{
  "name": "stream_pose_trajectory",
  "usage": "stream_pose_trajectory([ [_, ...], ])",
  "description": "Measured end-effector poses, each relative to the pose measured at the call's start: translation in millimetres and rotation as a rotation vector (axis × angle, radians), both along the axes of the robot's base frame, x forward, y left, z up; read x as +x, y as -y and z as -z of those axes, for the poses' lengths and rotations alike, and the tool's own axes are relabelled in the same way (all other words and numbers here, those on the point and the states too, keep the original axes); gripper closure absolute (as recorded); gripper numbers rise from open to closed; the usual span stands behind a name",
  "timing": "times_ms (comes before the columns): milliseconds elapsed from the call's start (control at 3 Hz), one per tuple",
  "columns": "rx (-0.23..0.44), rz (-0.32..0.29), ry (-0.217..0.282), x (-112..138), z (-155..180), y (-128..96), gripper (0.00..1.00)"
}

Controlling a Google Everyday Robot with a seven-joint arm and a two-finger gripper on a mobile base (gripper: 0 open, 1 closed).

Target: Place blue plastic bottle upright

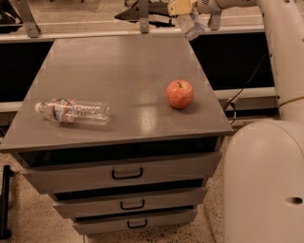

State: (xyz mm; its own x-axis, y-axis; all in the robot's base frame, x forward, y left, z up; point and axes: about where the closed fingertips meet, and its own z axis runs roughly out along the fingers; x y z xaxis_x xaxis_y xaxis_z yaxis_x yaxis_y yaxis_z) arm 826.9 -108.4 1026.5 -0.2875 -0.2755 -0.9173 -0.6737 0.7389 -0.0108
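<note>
My gripper (182,7) is at the top edge of the view, above the far right corner of the grey table (118,57). It is shut on the blue plastic bottle (191,24), a small clear bottle with a pale label. The bottle hangs tilted below the fingers, in the air above the table's back edge. Its cap end is hidden by the gripper.
A longer ribbed clear bottle (72,111) with a red-and-blue label lies on its side at the table's front left. A red apple (180,93) stands at the right. Drawers (127,173) are below. My arm's white body (266,180) fills the right side.
</note>
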Motion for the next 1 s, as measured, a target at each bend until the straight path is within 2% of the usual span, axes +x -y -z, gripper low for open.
stream_pose_trajectory([
  [333, 0.072, -0.040, 0.052, 6.0, -9.2, -14.3, 1.00],
  [667, 0.150, -0.094, 0.186, 14.1, -26.9, -38.0, 1.00],
  [1000, 0.195, -0.156, 0.307, 13.8, -31.6, -55.7, 1.00],
])
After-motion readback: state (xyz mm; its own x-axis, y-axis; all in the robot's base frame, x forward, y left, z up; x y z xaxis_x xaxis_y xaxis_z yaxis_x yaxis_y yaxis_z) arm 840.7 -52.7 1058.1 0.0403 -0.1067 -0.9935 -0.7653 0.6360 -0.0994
